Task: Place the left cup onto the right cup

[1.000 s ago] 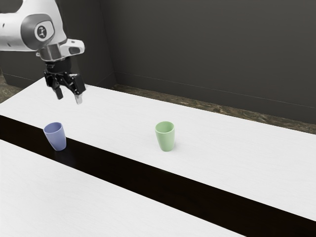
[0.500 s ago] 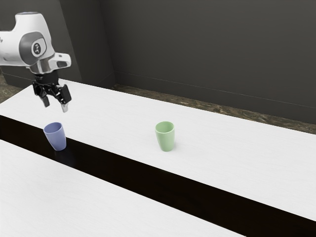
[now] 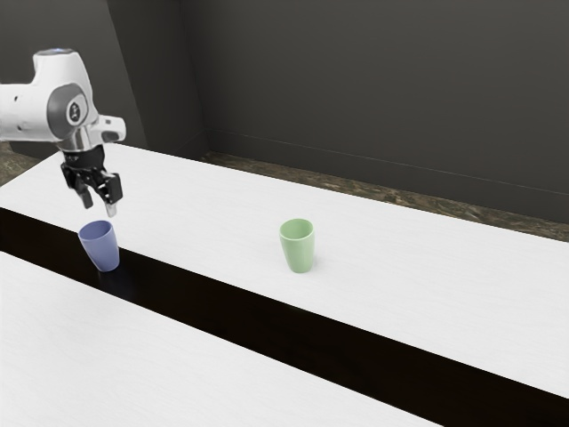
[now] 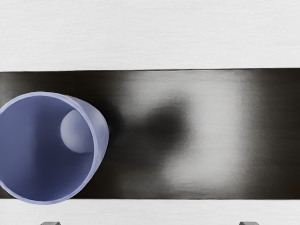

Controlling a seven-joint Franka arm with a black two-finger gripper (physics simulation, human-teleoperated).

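The blue cup [image 3: 99,245] is standing upright on the dark strip [image 3: 267,320] that is running across the white counter [image 3: 400,267], toward the exterior view's left. Nothing is touching it. The green cup [image 3: 297,245], its target, is standing upright well apart from it toward the exterior view's right, on the white part of the counter just behind the strip.

The claw [image 3: 98,197] is hanging a little above the blue cup with its fingers spread wide and nothing between them. Over the last second the arm [image 3: 49,107] has been swinging it toward the exterior view's left and lowering it. A second ago it was higher and farther toward the green cup's side; now it is closing in over the blue cup's rim.

In the wrist view the hand is looking straight down into the blue cup's open mouth [image 4: 47,147]. The cup seems to be sitting off toward one finger rather than midway between the two, though the true offset is hard to judge from this angle.

So the approach is nearly over and the grasp is not yet begun. The claw probably needs a small sideways correction and a further drop before closing.
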